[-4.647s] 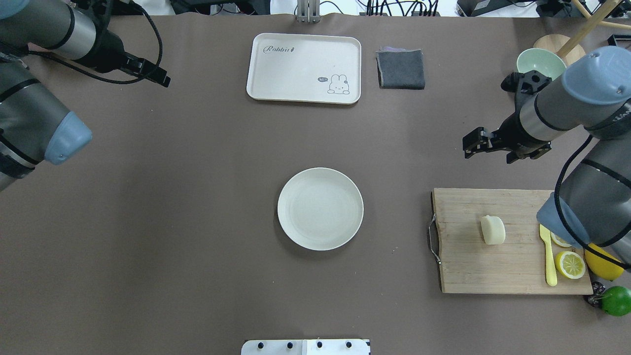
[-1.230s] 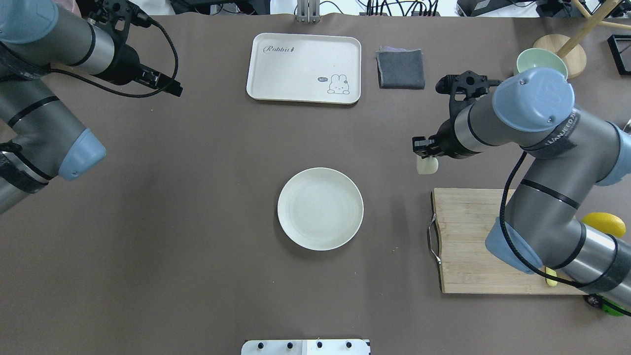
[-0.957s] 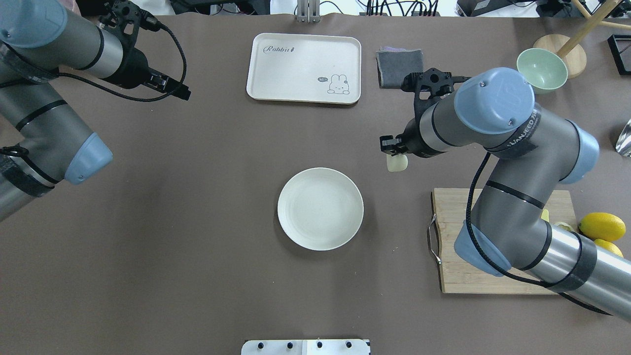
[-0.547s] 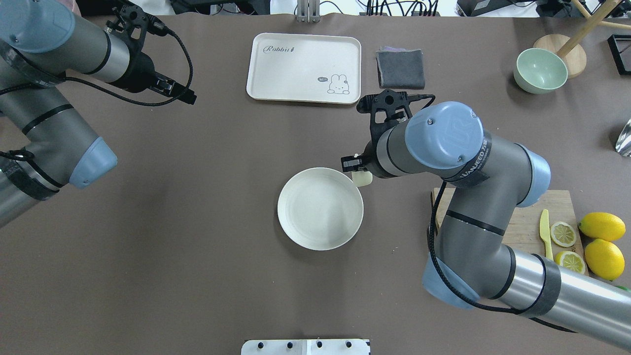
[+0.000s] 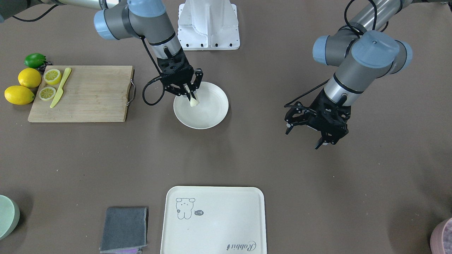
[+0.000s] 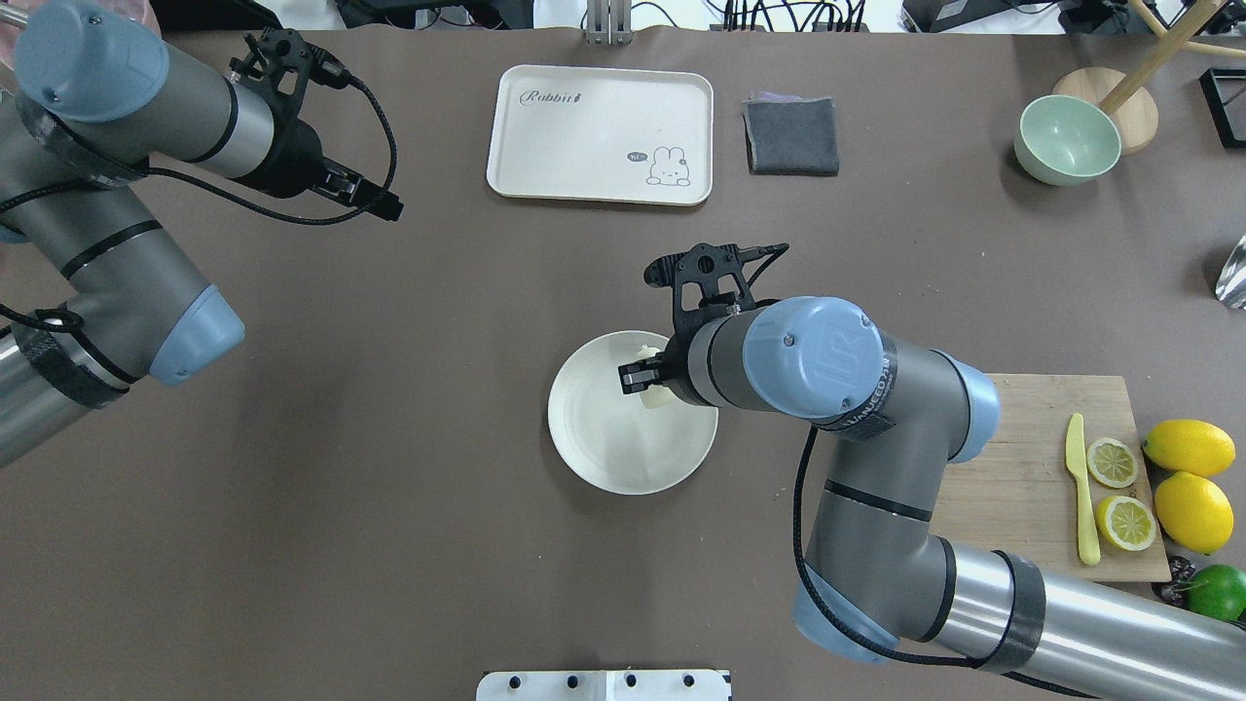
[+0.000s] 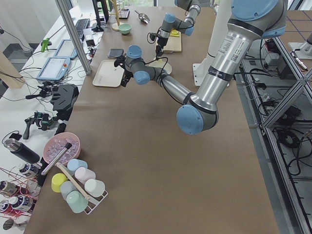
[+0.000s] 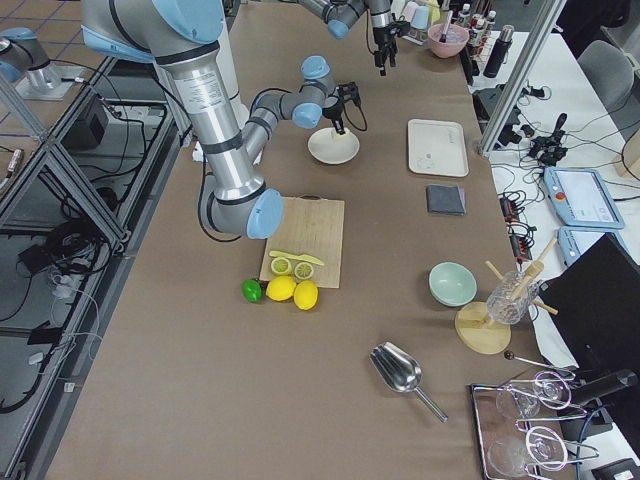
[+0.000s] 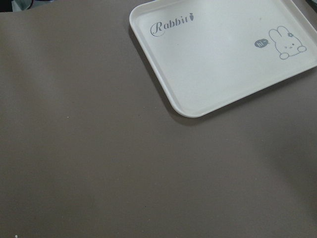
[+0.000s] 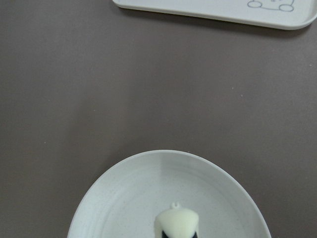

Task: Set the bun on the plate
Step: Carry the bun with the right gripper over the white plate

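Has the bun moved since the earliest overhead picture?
Yes. It left the cutting board and went left in the overhead view; the right gripper now holds the bun over the plate.

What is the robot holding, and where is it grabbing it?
The right gripper holds the bun, pinched by its upper part, over the plate. The left gripper holds nothing.

Legible markings: two items.
Tray (image 9: 218, 64) is showing "Rabbit" script, upper centre, and "hi~" bubble, upper right; right arm's blue joint cap (image 6: 813, 355) is bearing "UR".
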`<state>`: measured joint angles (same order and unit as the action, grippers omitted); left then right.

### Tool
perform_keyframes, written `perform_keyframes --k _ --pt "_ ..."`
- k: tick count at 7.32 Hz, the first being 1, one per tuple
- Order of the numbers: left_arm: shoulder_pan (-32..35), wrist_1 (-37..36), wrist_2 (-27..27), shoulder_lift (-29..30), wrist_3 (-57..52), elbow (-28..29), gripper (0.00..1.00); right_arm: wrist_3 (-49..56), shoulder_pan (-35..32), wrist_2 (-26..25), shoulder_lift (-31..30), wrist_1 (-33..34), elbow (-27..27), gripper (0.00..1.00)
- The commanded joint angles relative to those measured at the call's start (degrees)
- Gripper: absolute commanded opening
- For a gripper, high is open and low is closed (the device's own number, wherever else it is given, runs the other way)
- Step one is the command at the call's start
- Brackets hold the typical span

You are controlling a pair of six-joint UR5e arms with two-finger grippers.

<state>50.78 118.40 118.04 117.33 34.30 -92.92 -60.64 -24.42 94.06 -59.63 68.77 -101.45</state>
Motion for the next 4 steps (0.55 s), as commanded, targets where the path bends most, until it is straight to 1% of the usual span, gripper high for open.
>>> perform_keyframes --k 1,2,3,4 --pt "-0.5 0.86 -0.09 -0.08 0.15 0.28 0.98 0.0 1.83 -2.21 1.61 -2.59 4.14 0.0" --pt "-0.86 0.86 -0.87 -0.08 0.15 0.28 0.98 -0.44 2.09 -2.22 4.58 -2.42 6.68 0.09" --pt "-0.95 0.95 -1.66 -0.17 0.15 0.28 0.98 -0.53 2.27 -2.13 5.57 -2.5 8.36 0.41" --pt "-0.95 0.95 -1.67 -0.34 0.15 0.28 0.98 -0.09 2.36 -2.13 5.49 -2.68 8.38 0.99"
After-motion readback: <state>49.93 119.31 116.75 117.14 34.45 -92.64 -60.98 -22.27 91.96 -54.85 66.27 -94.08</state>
